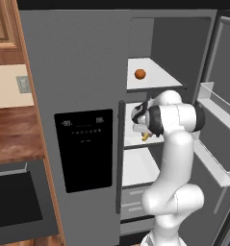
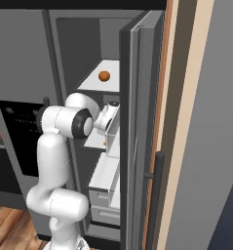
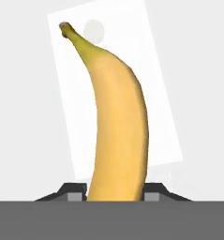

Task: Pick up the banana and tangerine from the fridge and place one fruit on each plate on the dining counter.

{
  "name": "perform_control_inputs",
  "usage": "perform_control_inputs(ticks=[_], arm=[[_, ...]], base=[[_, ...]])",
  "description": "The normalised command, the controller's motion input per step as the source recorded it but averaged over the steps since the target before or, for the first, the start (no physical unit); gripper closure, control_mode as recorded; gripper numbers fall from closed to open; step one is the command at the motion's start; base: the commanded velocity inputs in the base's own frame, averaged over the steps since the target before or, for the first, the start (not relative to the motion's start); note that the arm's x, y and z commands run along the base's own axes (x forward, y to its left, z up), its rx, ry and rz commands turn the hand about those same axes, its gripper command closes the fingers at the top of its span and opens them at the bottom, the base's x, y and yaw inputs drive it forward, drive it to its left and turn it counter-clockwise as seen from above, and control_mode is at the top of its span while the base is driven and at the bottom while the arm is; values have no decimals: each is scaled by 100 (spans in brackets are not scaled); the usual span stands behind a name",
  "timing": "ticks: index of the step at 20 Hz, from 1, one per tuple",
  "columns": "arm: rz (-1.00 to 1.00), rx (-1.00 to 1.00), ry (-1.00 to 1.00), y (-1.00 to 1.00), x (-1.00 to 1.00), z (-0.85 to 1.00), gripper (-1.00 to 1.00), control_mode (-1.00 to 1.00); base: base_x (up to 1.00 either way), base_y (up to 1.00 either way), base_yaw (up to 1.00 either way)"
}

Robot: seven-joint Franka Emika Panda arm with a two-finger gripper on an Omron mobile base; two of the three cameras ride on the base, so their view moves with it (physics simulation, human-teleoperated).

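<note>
A home kitchen — a tall grey side-by-side fridge (image 1: 83,96) with a black dispenser panel (image 1: 83,150) stands open on white shelves (image 1: 150,77), fruit on them. Beside it sit a wooden wall cabinet (image 1: 3,26), a brown counter (image 1: 13,132) and a black oven (image 1: 15,197) — wood plank floor (image 2: 10,227) below.

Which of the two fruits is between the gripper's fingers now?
The banana, long and yellow, between the gripper fingers; the round tangerine sits alone one shelf higher.

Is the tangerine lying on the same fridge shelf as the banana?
No, the tangerine sits one shelf above the banana.
</note>
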Motion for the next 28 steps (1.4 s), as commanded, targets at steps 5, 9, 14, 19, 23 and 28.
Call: perform_control_inputs(ticks=[5,9,14,19,23,28], arm=[[0,0,-8,0,-69,0,100,-100],[0,0,-19,1,-94,6,100,-100],[0,0,-19,9,-76,40,100,-100],[0,0,-8,15,-51,73,100,-100],[0,0,-2,12,-41,91,100,-100],[0,0,-3,6,-38,99,100,-100]], base=[[0,0,0],[0,0,0],[0,0,0],[0,0,0],[0,0,0],[0,0,0]])
